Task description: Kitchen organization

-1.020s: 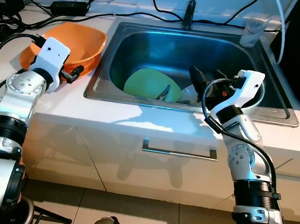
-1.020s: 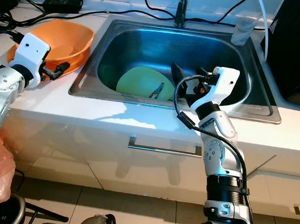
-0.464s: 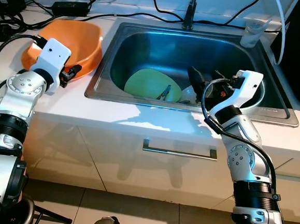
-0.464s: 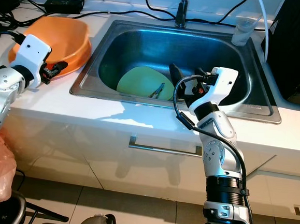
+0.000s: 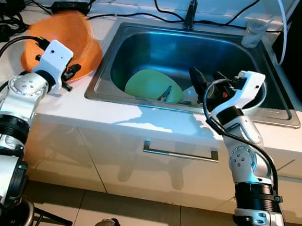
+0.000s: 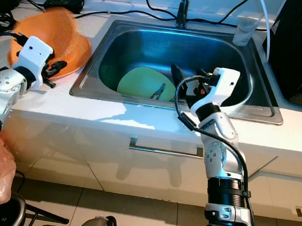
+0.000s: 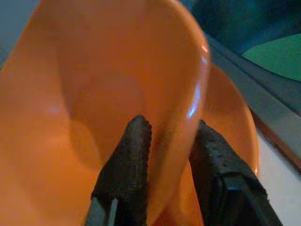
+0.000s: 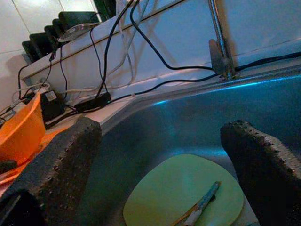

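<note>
An orange bowl (image 5: 68, 33) stands tipped up on the white counter left of the sink (image 5: 198, 48), its far side raised. My left gripper (image 5: 70, 75) is shut on the near rim; in the left wrist view the fingers (image 7: 127, 160) pinch the bowl wall (image 7: 94, 94), with more orange surface (image 7: 235, 122) behind it. A green plate (image 5: 145, 84) lies in the sink with a utensil (image 5: 165, 93) on it. My right gripper (image 5: 206, 78) hangs over the sink's right half, open, its pads (image 8: 61, 155) spread wide toward the green plate (image 8: 188, 188).
A faucet (image 5: 190, 11) rises behind the sink. A clear plastic cup (image 5: 254, 32) stands at the back right corner. Black cables and a power adapter (image 5: 70, 5) run along the wall. A drawer handle (image 5: 180, 153) sits below the counter edge.
The left gripper has lifted the orange bowl's far side, tipping the bowl from lying flat to steeply tilted. The right arm has stayed put.
</note>
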Robot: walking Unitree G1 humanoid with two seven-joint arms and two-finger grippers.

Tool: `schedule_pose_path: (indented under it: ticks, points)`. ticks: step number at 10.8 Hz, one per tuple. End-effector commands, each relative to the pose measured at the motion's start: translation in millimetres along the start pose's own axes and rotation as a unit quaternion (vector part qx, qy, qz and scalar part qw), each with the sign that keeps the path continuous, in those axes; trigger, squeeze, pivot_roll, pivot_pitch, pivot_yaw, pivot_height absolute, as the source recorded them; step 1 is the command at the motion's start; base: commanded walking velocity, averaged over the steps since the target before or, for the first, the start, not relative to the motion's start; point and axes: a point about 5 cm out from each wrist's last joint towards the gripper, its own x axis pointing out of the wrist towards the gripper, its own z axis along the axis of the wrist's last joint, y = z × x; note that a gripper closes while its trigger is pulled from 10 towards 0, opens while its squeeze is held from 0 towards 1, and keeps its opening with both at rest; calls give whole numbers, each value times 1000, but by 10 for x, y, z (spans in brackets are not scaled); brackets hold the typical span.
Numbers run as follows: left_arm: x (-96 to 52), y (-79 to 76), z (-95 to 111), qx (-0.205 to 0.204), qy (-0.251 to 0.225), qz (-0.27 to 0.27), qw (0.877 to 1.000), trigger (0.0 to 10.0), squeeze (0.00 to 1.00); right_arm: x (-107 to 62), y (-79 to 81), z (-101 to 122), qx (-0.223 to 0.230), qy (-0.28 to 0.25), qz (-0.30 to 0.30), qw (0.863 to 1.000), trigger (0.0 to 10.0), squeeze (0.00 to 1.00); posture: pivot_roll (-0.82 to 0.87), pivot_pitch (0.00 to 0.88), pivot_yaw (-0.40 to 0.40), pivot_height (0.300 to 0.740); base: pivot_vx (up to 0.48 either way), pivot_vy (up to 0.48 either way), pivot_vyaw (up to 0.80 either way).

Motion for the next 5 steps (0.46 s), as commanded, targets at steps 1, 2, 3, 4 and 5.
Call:
schedule_pose_path:
  ticks: [1,2,3,4,5]
  points:
    - [-1,25,13,4,-3,5,1000,0,0,-1,-13,3,2,1,-5,1000,10000,0,12,90,37,740,0,0,0]
    - [-1,25,13,5,-3,5,1000,0,0,-1,-16,1,2,2,-5,1000,10000,0,12,90,37,740,0,0,0]
    - [1,25,12,5,-3,5,1000,0,0,-2,-22,-2,3,2,-7,1000,10000,0,12,90,38,740,0,0,0]
    - [1,24,13,6,-4,6,1000,0,0,-2,-24,-3,4,1,-8,1000,10000,0,12,89,39,740,0,0,0]
    - [2,29,29,11,-11,12,1000,0,0,-2,-25,-7,5,2,-8,1000,10000,0,13,89,38,740,0,0,0]
